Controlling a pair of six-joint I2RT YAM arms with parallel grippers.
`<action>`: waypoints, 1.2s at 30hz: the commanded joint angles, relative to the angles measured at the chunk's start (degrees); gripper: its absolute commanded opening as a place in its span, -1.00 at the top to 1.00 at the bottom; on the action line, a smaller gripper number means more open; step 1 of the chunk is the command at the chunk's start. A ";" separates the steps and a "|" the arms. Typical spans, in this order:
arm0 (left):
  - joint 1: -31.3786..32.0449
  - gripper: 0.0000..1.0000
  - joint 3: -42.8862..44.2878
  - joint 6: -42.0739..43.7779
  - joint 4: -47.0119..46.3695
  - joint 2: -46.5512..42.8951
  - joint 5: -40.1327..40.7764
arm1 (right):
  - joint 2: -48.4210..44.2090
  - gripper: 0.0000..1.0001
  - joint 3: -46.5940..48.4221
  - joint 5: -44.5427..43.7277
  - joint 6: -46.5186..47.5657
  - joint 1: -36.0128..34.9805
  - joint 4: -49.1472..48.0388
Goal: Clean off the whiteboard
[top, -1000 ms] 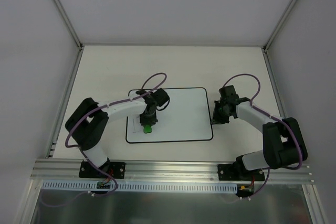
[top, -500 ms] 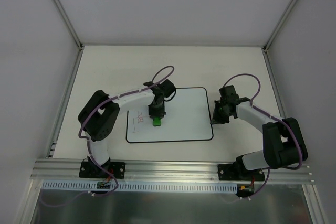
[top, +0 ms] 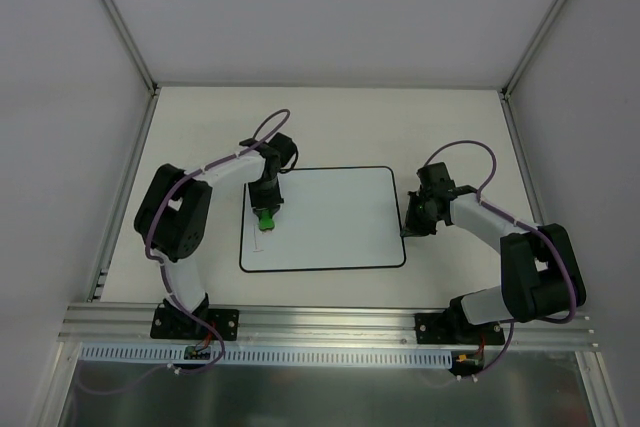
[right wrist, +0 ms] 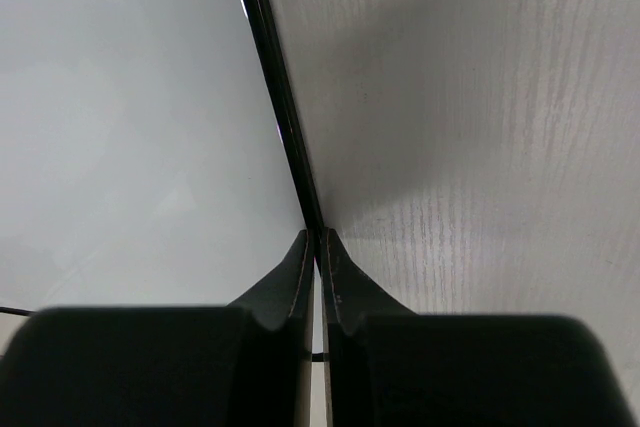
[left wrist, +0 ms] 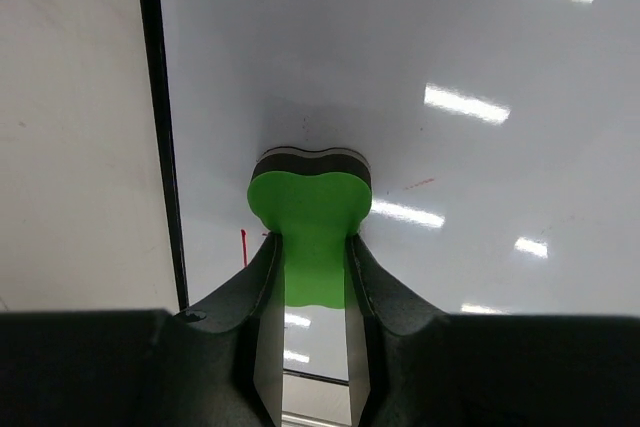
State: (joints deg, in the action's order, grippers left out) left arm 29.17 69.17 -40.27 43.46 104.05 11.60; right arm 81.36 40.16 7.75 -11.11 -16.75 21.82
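while left gripper (left wrist: 310, 252) clamps green eraser (left wrist: 310, 197) on whiteboard (left wrist: 450, 57), right gripper (right wrist: 318, 239) closed

bright even light, glare on whiteboard (left wrist: 300, 67)

The pale table (top: 200, 137) carries the whiteboard (top: 340, 227), lying flat near its middle.

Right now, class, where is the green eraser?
In the top view, the green eraser is on the left part of the whiteboard, close to its left border. It is clamped between the fingers of the left gripper.
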 commanded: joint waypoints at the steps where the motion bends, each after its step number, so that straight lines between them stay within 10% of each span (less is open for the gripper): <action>1: 0.53 1.00 3.76 3.17 1.45 6.07 0.71 | 0.73 0.99 -0.79 -2.56 0.13 -0.03 1.38; 13: 10.65 1.00 14.43 4.50 3.73 14.16 -2.11 | 1.17 0.99 -0.61 -2.83 0.04 -0.03 1.47; 28: -8.33 1.00 0.08 5.89 2.86 2.30 1.50 | 1.08 0.99 -0.44 -2.83 0.13 -0.03 1.47; 36: -5.36 1.00 -3.06 4.50 1.72 1.43 -0.60 | 0.99 0.99 -0.52 -2.74 0.30 -0.03 1.38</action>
State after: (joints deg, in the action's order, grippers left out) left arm 21.76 70.41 -35.48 44.38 105.14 11.53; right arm 81.38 40.16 7.62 -11.11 -16.75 21.78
